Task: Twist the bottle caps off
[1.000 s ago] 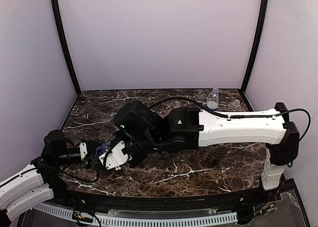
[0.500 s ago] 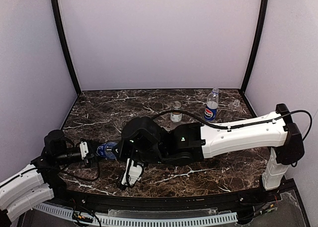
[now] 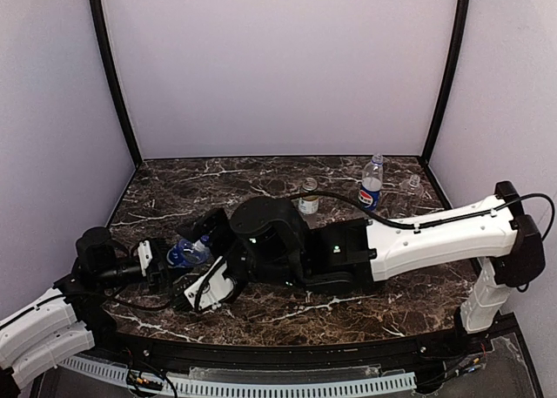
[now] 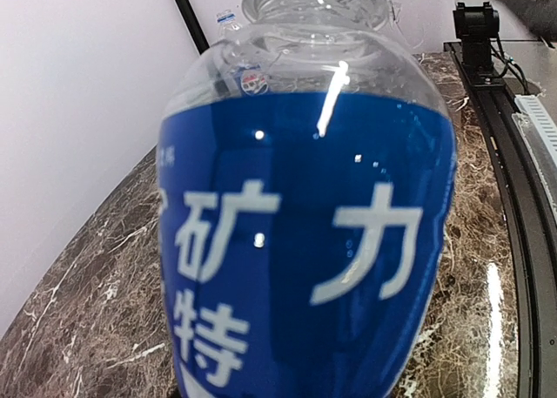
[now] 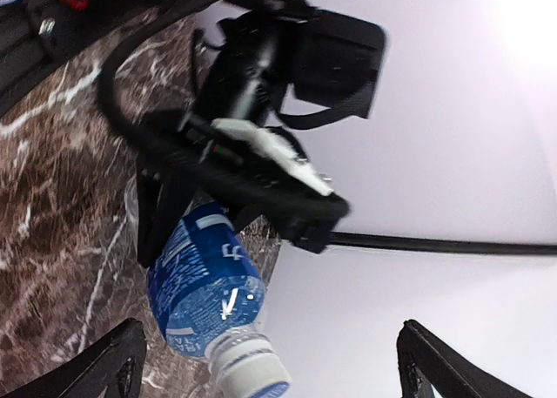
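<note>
Inspecting the hold: the left gripper (image 3: 164, 260) is closed around the lower body of the blue-labelled bottle (image 5: 204, 280), which it carries tilted, neck pointing away from its fingers. The right gripper (image 5: 271, 354) is spread wide and empty. The bottle's neck and blue cap (image 5: 261, 382) lie between its fingertips, touching neither. The cap sits at the frame edge, so it is probably seated but this is unconfirmed. Assessment: light, thin-walled plastic, liable to dent and to rotate under torque; the glossy label is slippery. Take the cap squarely by its side wall and keep the body firmly clamped.
</note>
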Robot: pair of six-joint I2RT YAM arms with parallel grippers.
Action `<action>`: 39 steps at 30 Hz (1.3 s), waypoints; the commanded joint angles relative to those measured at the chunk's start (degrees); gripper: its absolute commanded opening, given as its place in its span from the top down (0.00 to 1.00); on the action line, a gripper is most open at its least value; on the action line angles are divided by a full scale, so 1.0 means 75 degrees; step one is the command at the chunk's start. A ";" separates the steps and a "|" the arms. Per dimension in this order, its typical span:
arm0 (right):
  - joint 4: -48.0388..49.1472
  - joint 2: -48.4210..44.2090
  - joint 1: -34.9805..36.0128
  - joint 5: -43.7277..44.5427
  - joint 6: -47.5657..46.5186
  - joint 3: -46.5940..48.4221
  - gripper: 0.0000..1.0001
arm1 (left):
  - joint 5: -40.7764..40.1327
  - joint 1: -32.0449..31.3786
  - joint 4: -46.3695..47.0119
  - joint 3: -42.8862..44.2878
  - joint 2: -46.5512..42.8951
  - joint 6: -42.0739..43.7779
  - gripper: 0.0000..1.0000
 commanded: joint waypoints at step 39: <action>-0.4189 0.1311 -0.1225 -0.1750 1.3781 0.3644 1.00 | -0.0243 0.0088 0.0225 0.0028 -0.0029 -0.0128 0.73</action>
